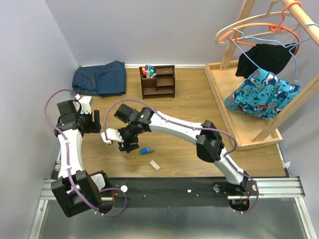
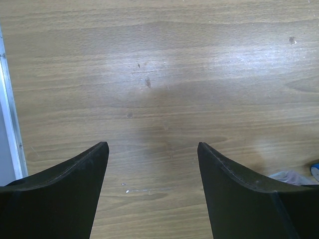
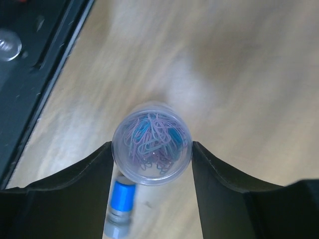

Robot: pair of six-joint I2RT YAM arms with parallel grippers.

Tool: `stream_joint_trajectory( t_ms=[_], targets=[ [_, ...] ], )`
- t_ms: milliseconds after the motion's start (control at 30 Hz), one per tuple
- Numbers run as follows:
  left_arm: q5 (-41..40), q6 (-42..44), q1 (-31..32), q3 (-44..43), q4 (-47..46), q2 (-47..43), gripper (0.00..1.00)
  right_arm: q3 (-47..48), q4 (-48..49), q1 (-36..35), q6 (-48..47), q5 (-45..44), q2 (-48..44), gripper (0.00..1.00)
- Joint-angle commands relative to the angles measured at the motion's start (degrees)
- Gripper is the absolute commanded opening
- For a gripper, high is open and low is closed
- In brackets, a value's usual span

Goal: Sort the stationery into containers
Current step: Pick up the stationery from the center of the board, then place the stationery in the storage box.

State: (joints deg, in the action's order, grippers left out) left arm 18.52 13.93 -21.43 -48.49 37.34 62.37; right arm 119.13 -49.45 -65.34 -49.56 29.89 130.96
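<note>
My right gripper is shut on the small clear round tub of coloured paper clips, with a finger against each side. In the top view that gripper is at the table's middle left and hides the tub. The short blue-grey cylinder lies on the table just below the tub; it also shows in the top view. The small beige block lies nearer the front edge. My left gripper is open and empty over bare wood at the far left. The dark brown organiser stands at the back, with several markers in its pen section.
Folded jeans lie at the back left beside the organiser. A big light-wood tray with a hanger rack and hanging clothes fills the right side. A black rail runs along the front edge.
</note>
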Motion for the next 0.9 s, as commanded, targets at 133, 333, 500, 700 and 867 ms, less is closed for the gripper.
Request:
stream_joint_trajectory(
  t_ms=[133,333,500,700,867],
  targets=[
    [1.4,-0.1,-0.6,-2.3,-1.8,2.0,0.81,11.6,-3.0,9.1,4.0,-4.9,-1.2,0.62],
    [3.0,-1.7,-0.6,-3.3,-1.9,2.9,0.81,16.6,-1.4,18.4,8.9,-7.0,-0.4,0.62],
    [3.2,-2.2,-0.6,-3.2,-1.9,3.1,0.81,20.4,2.4,25.4,12.2,-8.5,-0.2,0.63],
    [3.4,-3.4,-0.6,-3.1,-2.2,3.4,0.81,19.6,8.8,30.3,15.5,-11.6,-0.6,0.63],
    [3.4,-4.2,-0.7,-3.4,-2.4,4.2,0.81,20.2,10.6,32.4,16.4,-13.3,0.7,0.62]
  ],
)
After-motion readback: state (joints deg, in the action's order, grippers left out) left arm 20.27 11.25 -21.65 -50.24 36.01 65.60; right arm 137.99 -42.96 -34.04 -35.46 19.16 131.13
